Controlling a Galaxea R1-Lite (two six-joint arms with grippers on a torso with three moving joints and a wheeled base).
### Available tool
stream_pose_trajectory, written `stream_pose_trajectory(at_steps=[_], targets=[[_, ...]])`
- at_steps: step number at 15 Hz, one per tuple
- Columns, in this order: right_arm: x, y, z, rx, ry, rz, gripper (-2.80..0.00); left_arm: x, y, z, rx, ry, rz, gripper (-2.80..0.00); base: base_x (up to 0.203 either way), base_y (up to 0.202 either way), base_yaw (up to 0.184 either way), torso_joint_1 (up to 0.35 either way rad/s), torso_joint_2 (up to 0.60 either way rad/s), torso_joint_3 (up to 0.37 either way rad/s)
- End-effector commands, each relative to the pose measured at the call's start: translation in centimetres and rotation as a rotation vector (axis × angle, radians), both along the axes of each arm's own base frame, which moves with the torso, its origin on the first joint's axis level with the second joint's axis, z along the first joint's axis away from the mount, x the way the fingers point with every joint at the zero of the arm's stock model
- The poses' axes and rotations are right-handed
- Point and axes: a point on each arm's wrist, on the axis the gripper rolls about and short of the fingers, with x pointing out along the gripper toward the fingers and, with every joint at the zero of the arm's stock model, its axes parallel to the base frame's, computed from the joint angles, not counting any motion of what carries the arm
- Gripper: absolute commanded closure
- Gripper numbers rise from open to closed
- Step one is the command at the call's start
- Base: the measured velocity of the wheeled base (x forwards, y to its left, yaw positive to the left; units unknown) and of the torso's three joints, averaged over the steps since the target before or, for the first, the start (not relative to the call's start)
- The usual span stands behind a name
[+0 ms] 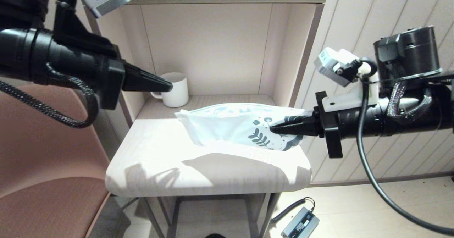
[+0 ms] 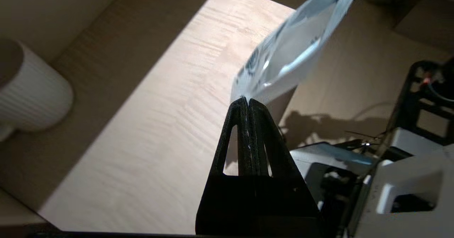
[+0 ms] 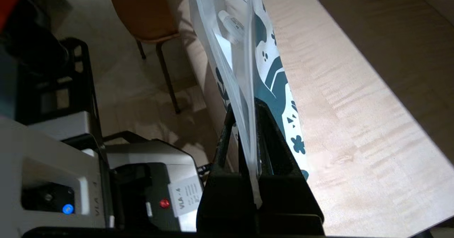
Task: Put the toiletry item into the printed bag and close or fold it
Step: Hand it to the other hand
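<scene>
The printed bag [image 1: 227, 124] hangs sideways just above the table [image 1: 159, 160], its blue leaf print at the right end. My right gripper [image 1: 271, 127] is shut on that printed end, and the right wrist view shows the bag's edge [image 3: 273, 78] pinched between the fingers of the right gripper [image 3: 248, 105]. The toiletry item [image 3: 231, 22], a small white tube, shows through the plastic inside the bag. My left gripper [image 1: 171, 86] is shut and holds nothing. It hovers above and left of the bag's plain end, in front of the mug. The left wrist view has the left gripper [image 2: 247, 101] pointing at the bag [image 2: 294, 50].
A white ribbed mug [image 1: 174, 89] stands at the back left of the table under a shelf, also seen in the left wrist view [image 2: 28, 99]. A brown chair [image 1: 42, 153] is at the left. A small grey device [image 1: 300, 223] with a cable lies on the floor.
</scene>
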Motion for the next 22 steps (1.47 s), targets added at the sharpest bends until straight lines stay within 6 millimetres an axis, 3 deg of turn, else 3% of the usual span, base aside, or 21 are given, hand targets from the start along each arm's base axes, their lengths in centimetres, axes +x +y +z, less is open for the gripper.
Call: stream_pose_trajectory(at_steps=[1, 3, 11, 12, 16, 20, 22], targets=[[-0.2, -0.1, 1.3, 0.083, 0.067, -0.010, 0.00, -1.4, 3.2, -2.1, -0.085, 0.053, 0.005, 0.00, 0.000, 0.000, 0.000, 0.000, 0.00, 0.000], [-0.2, -0.1, 2.3, 0.134, 0.112, -0.019, 0.00, -0.5, 3.9, -3.7, -0.177, 0.017, -0.001, 0.00, 0.000, 0.000, 0.000, 0.000, 0.00, 0.000], [-0.3, 0.4, 4.3, 0.212, 0.206, 0.002, 0.00, 2.9, 5.7, -5.5, -0.363, 0.091, -0.233, 0.00, 0.000, 0.000, 0.000, 0.000, 0.00, 0.000], [-0.5, 0.4, 4.5, 0.211, 0.214, 0.004, 0.00, 3.6, 6.1, -5.9, -0.375, 0.105, -0.252, -2.80, 0.000, 0.000, 0.000, 0.000, 0.00, 0.000], [-0.8, 0.4, 4.5, 0.211, 0.233, 0.048, 0.00, 5.2, 8.1, -7.0, -0.432, 0.112, -0.351, -2.80, 0.000, 0.000, 0.000, 0.000, 0.00, 0.000], [-1.1, 1.1, 3.8, 0.202, 0.264, 0.101, 0.00, 6.9, 8.0, -8.4, -0.443, 0.121, -0.386, -2.80, 0.000, 0.000, 0.000, 0.000, 0.00, 0.000], [-1.3, 1.4, 3.6, 0.197, 0.270, 0.115, 0.00, 7.2, 6.9, -9.0, -0.443, 0.147, -0.416, -2.80, 0.000, 0.000, 0.000, 0.000, 0.00, 0.000]])
